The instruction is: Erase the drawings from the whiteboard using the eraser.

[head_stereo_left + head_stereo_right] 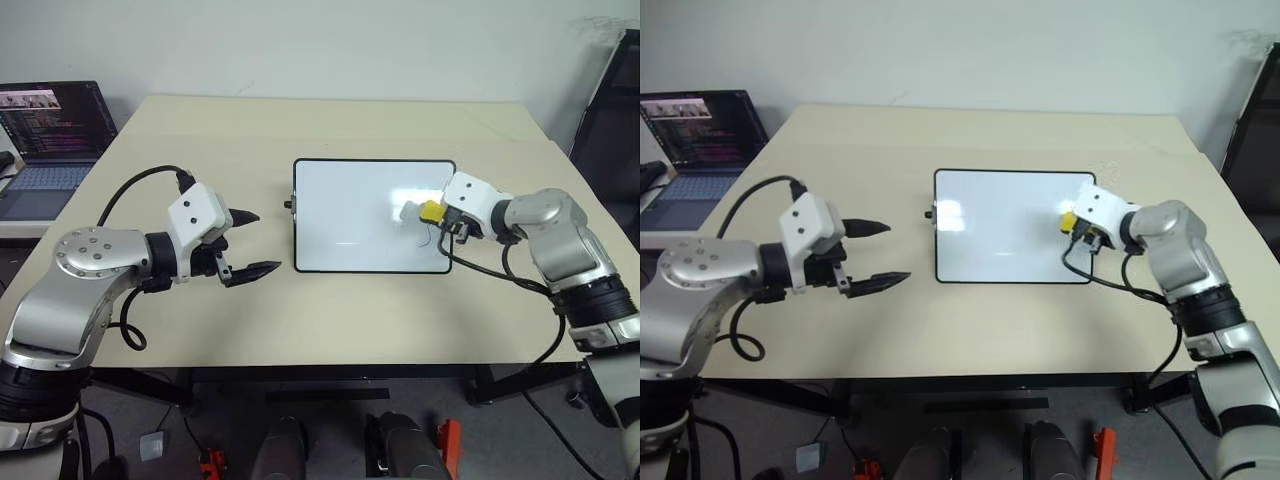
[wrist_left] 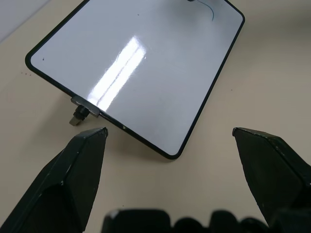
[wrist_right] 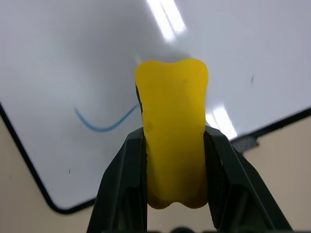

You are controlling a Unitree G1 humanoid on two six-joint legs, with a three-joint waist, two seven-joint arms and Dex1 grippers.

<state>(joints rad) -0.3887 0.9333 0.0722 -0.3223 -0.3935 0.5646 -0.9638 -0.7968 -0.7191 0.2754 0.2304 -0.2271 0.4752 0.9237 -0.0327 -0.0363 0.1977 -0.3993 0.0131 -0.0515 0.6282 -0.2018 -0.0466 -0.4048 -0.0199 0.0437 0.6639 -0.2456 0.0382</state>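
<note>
On the beige surface (image 1: 400, 320), the whiteboard (image 1: 350, 220) lies flat in the middle, its long sides running left to right, with a small black knob (image 1: 288, 205) on the short side that faces the left gripper (image 1: 250, 243). The right gripper (image 1: 447, 222) hovers over the board's right end with its fingers (image 3: 124, 184) clamped on the yellow eraser (image 3: 172, 131), which sticks out past the fingertips towards the white face; whether it touches the board cannot be told. Nearly all of the board reads clean and glossy. What remains, as far as can be seen, is a short curved blue stroke (image 3: 104, 124) near the right-hand near corner, just beside the eraser, plus a few tiny dark specks. The left gripper waits above the surface just off the board's left edge, its fingers (image 2: 73, 170) spread wide apart and holding nothing. By this showing the job is mostly finished: the eraser is in hand and the last stroke still needs wiping.
</note>
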